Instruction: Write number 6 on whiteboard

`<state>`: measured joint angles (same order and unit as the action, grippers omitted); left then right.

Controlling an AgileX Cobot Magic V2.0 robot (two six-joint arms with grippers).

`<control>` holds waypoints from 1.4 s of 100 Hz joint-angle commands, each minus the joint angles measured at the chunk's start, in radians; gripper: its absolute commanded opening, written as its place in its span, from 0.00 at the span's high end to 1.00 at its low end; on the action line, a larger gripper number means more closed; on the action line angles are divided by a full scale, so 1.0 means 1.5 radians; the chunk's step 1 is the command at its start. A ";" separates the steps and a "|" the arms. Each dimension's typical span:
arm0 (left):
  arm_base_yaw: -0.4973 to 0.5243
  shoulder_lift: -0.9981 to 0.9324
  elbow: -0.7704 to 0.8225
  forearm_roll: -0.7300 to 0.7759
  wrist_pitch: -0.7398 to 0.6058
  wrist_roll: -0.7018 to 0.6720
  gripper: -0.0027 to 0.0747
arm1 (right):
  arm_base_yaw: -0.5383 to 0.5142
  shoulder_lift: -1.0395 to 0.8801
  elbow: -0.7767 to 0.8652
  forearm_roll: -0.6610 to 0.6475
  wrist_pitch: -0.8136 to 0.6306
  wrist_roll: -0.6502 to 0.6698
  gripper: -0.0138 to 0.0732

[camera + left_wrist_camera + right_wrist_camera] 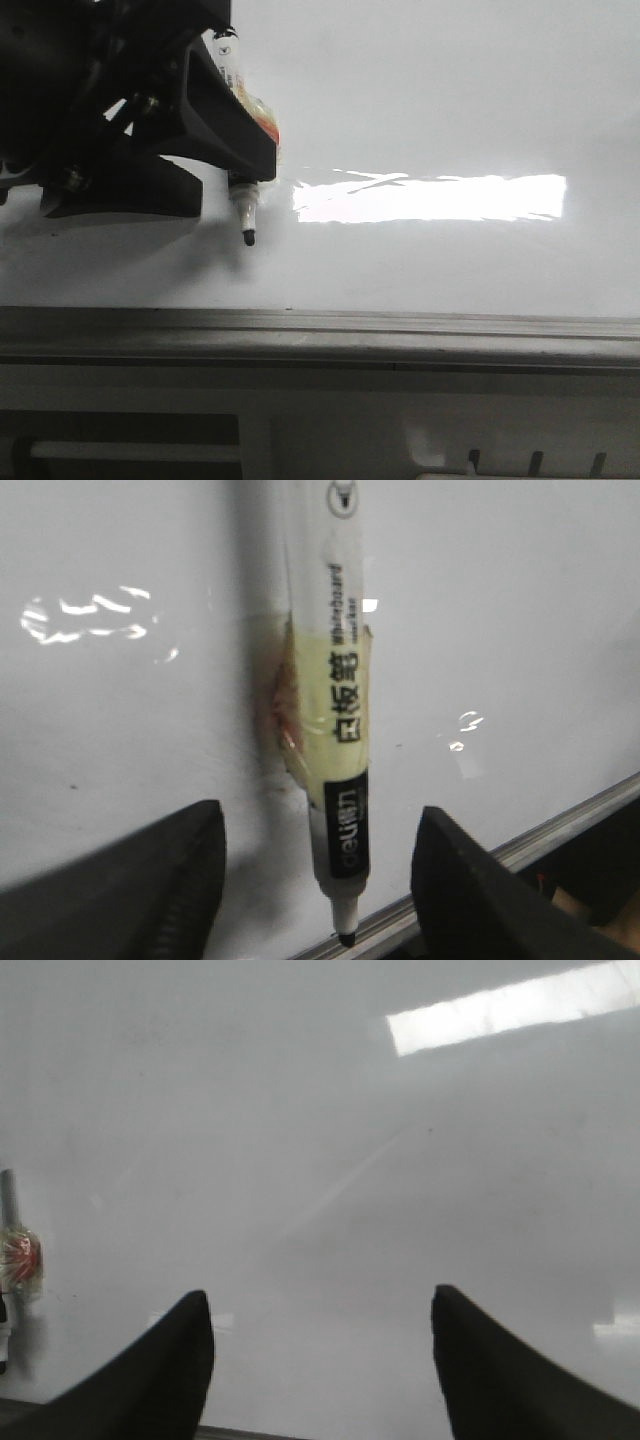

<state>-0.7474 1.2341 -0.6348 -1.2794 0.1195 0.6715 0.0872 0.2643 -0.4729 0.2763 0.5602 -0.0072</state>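
Grey edge rail (pixel 320 335), glossy whiteboard (pixel 430 90), bright glare patch (pixel 430 197)

Left arm at upper left of the front view, right arm seen only from its own wrist camera

The left gripper (pixel 215 140) hangs black and bulky in the front view's upper left corner, angled downward and toward the right; in the left wrist view its two dark fingers (pixel 150 880) stand wide apart, touching nothing between them, so the jaws are spread; the right gripper (pixel 320 1360) shows in the right wrist view as two dark curved fingers (pixel 160 1380), likewise set well apart with bare space between; the right arm does not appear in the front view.
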 commanded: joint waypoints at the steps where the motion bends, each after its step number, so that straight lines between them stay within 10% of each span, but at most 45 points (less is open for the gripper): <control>1: -0.001 0.008 -0.018 -0.009 -0.023 0.001 0.52 | 0.002 0.011 -0.022 0.001 -0.046 -0.008 0.35; 23: -0.001 0.027 -0.018 -0.009 0.007 0.001 0.99 | 0.008 0.011 -0.022 0.002 -0.046 -0.008 0.35; 45: -0.001 -0.016 -0.022 0.073 0.104 0.067 0.99 | 0.045 0.016 -0.026 0.008 -0.026 -0.021 0.38; 66: -0.001 -0.067 -0.065 0.300 0.349 0.225 0.99 | 0.124 0.073 -0.053 0.170 0.042 -0.283 0.39; 94: -0.002 -0.079 -0.075 0.440 0.371 0.360 0.99 | 0.253 0.246 -0.098 0.404 0.086 -0.581 0.39; 140: -0.002 -0.079 -0.077 0.440 0.362 0.387 0.99 | 0.465 0.445 -0.156 0.403 -0.055 -0.650 0.38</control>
<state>-0.7474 1.1375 -0.7167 -0.5900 0.6947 1.2508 0.7331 0.9081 -0.6701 0.8427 0.5680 -0.9436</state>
